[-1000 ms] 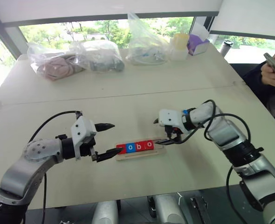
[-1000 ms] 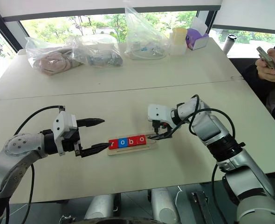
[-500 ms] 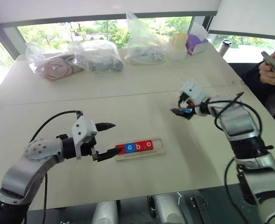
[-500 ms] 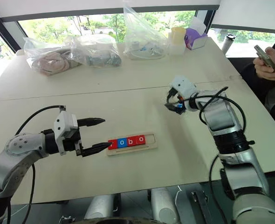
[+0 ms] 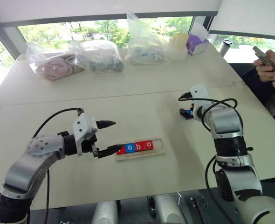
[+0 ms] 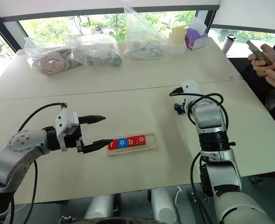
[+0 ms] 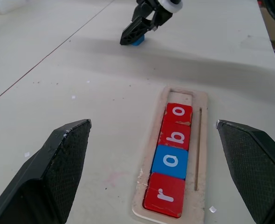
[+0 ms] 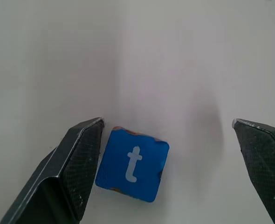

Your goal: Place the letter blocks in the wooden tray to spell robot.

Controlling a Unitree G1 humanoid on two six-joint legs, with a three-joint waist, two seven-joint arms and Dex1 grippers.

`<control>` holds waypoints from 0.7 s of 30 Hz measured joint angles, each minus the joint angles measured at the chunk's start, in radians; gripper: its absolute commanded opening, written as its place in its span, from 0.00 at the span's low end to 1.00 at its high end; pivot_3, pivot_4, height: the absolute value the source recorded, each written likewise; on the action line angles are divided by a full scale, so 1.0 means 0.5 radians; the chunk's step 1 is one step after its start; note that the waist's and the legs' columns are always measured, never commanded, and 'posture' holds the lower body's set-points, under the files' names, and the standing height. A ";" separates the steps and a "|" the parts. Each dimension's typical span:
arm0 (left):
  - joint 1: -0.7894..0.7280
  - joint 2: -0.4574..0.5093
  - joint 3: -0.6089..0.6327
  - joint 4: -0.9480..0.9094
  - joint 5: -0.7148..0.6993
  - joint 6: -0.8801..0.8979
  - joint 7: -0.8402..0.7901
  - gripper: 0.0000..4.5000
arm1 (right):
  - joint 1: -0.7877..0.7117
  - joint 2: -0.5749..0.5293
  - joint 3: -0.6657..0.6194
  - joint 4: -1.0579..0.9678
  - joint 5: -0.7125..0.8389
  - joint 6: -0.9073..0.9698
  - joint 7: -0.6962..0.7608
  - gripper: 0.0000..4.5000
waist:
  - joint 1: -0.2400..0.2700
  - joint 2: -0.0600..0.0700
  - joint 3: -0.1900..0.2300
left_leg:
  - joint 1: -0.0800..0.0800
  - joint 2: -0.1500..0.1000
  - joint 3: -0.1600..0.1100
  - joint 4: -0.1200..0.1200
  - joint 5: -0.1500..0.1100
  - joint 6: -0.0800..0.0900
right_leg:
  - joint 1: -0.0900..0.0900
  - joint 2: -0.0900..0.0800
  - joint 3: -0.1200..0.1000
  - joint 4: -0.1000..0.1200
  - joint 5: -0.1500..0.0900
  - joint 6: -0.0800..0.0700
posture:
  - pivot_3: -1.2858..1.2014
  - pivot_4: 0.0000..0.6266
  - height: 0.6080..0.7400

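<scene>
Right wrist view is showing the blue t block (image 8: 132, 164) lying flat on the bench (image 8: 175, 56), with the right claw (image 8: 168, 140) spread wide over it and one finger (image 8: 77, 158) just beside the block's edge. Over in the left wrist view, the wooden tray (image 7: 152, 196) is holding four letter blocks (image 7: 172, 161) reading r, o, b, o, while the left claw (image 7: 149, 172) is hovering spread apart at the tray's r end, gripping nothing.
</scene>
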 measured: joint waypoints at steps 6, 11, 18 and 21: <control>0.003 -0.004 0.000 0.000 0.001 -0.001 0.004 1.00 | -0.060 0.158 -0.260 -0.063 0.072 0.293 -0.130 0.99 | 0.000 0.000 -0.001 | 0.000 0.000 -0.001 -0.001 0.000 0.000 | 0.000 0.000 -0.001 0.000 0.000 0.000 | 0.52 0.24 1.00; 0.003 -0.010 0.000 0.000 0.004 -0.014 0.013 1.00 | -0.044 0.240 -0.286 -0.190 0.082 0.431 -0.203 0.99 | -0.007 -0.001 -0.001 | 0.000 0.000 -0.003 -0.002 0.000 0.000 | 0.000 0.000 -0.001 0.000 0.000 0.000 | 0.52 0.24 1.00; 0.001 -0.024 -0.005 0.001 0.021 -0.025 0.022 1.00 | -0.035 0.252 -0.298 -0.214 0.110 0.448 -0.232 0.38 | -0.048 -0.002 -0.002 | 0.000 0.000 -0.003 -0.002 0.000 0.000 | 0.001 0.000 -0.001 -0.001 -0.001 0.001 | 0.52 0.24 1.00; -0.005 -0.035 -0.027 0.009 0.029 -0.032 0.018 1.00 | -0.032 0.228 -0.280 -0.213 0.141 0.447 -0.224 0.25 | -0.054 -0.002 -0.002 | 0.001 0.001 -0.003 -0.004 0.000 0.000 | 0.000 0.001 -0.001 -0.001 -0.001 0.001 | 0.52 0.24 1.00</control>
